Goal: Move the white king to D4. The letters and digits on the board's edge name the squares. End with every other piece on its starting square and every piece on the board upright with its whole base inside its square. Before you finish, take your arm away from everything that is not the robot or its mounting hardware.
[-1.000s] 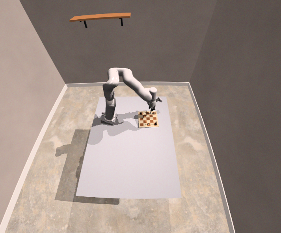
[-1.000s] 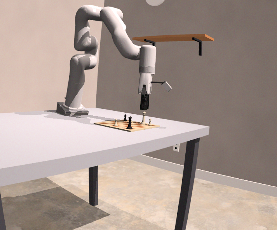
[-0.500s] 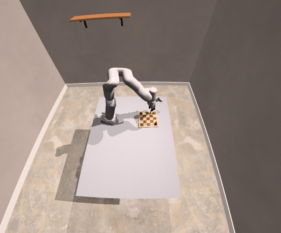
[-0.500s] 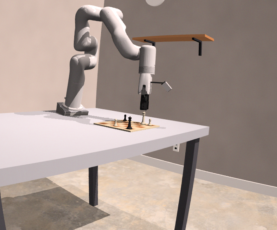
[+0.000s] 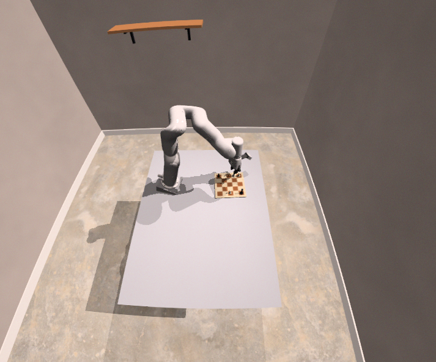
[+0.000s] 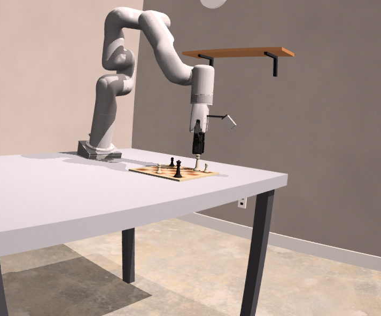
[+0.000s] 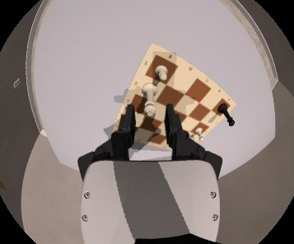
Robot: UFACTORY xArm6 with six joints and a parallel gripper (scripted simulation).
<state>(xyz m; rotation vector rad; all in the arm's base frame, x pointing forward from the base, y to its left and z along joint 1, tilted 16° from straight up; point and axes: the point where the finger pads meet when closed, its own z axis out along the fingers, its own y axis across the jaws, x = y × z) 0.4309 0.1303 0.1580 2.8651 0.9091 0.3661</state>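
Observation:
The small chessboard (image 6: 173, 171) lies on the white table and also shows in the overhead view (image 5: 230, 185). The white king (image 6: 197, 163) stands upright near the board's far edge. My gripper (image 6: 197, 151) points straight down, directly over the king, with its fingertips just above the king's top. In the wrist view the king (image 7: 149, 99) shows in the gap between the two fingers. The fingers stand partly open and hold nothing. I cannot read the board's letters and digits.
A white pawn (image 6: 205, 167) stands right beside the king. Another white pawn (image 6: 158, 167), a black pawn (image 6: 171, 162) and a tall black piece (image 6: 178, 168) stand elsewhere on the board. The table's edge is just beyond the board. A shelf (image 6: 238, 52) hangs on the wall.

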